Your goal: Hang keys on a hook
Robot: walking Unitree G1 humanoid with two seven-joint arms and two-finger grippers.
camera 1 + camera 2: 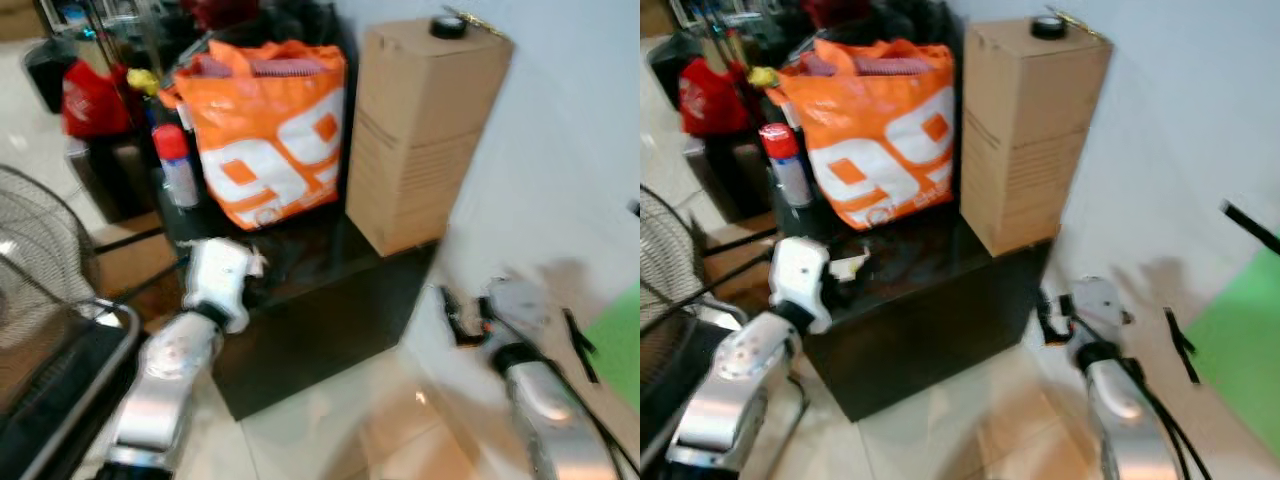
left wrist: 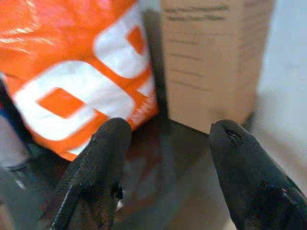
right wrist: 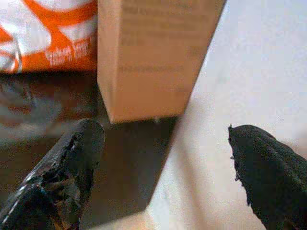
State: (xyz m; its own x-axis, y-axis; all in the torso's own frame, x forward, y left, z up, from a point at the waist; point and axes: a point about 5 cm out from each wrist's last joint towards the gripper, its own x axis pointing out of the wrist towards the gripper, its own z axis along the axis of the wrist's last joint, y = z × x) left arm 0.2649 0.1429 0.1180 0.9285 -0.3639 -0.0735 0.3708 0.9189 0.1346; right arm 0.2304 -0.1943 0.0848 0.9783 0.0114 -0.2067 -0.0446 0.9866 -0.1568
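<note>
A: Keys? Maybe that glint atop the cardboard box (image 1: 425,130), 1 o'clock. Can't confirm.

B: Left gripper (image 2: 165,139) and right gripper (image 3: 165,143) spread, empty. Blurry; risks bumping the orange bag (image 1: 265,130).

Dark tabletop (image 1: 340,290) carried an orange-and-white bag (image 1: 270,140), a tall cardboard box (image 1: 420,130) just beside it against the white wall (image 1: 560,150), and a red-capped spray can (image 1: 177,165). Wire fan guard (image 1: 40,260) stood at far left. Left arm (image 1: 190,340) reached toward the tabletop's front edge; right arm (image 1: 530,380) hung beside the wall, blurred.
</note>
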